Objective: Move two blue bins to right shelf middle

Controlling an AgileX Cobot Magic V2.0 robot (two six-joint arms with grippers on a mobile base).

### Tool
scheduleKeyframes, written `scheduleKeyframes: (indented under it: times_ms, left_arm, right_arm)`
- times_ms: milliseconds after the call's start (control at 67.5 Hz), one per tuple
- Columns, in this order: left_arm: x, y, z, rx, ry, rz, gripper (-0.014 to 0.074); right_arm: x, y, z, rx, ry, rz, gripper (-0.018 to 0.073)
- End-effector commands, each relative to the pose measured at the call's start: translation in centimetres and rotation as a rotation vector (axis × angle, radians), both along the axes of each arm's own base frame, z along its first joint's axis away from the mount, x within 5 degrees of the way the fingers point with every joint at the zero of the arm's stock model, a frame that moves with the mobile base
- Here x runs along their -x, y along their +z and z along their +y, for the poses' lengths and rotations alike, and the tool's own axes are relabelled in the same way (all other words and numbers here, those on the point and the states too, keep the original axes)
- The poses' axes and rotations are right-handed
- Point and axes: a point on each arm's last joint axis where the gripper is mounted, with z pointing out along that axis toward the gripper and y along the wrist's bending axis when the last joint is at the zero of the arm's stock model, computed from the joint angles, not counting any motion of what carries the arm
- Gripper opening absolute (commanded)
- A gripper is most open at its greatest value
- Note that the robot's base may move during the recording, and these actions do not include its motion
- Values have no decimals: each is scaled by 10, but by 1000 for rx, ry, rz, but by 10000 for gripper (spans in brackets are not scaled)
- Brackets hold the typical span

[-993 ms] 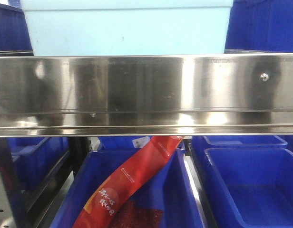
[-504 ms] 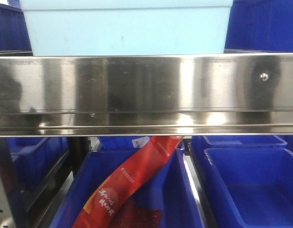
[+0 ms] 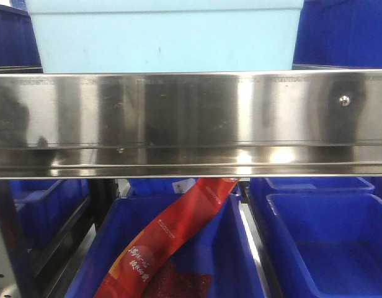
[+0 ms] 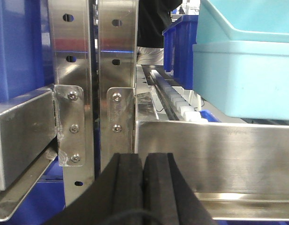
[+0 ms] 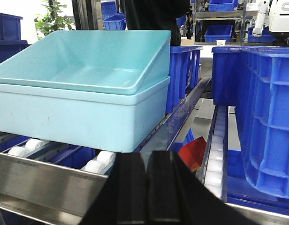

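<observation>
Your front view was filled by the polished stainless-steel shelf rail point(image 3: 191, 121) running across the frame. Above it sat the pale turquoise plastic bin point(image 3: 165, 36), flanked by a dark blue plastic bin point(image 3: 343, 34) on the right. Below the rail you had a dark blue open bin point(image 3: 178, 248) holding a red printed packet point(image 3: 172, 236) that leaned diagonally up toward the rail, and beside it on the right another dark blue open bin point(image 3: 330, 242) nested in front of a further one.

Your left gripper point(image 4: 143, 187) had its black rubber pads pressed together, nothing between them. It hung just in front of the steel rail point(image 4: 215, 159), next to the perforated steel uprights point(image 4: 93, 70). The pale turquoise bin point(image 4: 245, 70) was up and to the right on the white rollers point(image 4: 182, 105).

Your right gripper point(image 5: 148, 187) also showed its black pads closed on each other, holding nothing. Ahead of it the two nested pale turquoise bins point(image 5: 83, 93) rested on rollers behind the rail, the upper one tilted. A tall dark blue slotted bin point(image 5: 269, 117) stood to the right, apart from the gripper, on its own roller lane. The red packet point(image 5: 193, 152) showed in the gap below
</observation>
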Motion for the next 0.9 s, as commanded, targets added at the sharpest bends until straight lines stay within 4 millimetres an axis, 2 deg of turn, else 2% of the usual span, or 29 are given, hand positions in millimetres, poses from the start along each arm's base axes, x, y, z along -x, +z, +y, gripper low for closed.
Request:
scheduleKeyframes:
  times_ms: [0,385,548,726,889]
  left_arm:
    - [1,3,0,18,1,-27,-111]
    - [1,3,0,18,1,-27,-111]
    - [1,3,0,18,1,-27,-111]
    - [1,3,0,18,1,-27,-111]
    - [1,3,0,18,1,-27,-111]
  right_arm:
    - [0,1,0,6,2,-26,-162]
    - [1,1,1,-18,11,-23,-162]
    - [-1,-3,-1,28,-66,-30,-162]
    - [-9,-28,-8,19,-253,7,-162]
    - [-8,-56,-15,6,-372,-2,-162]
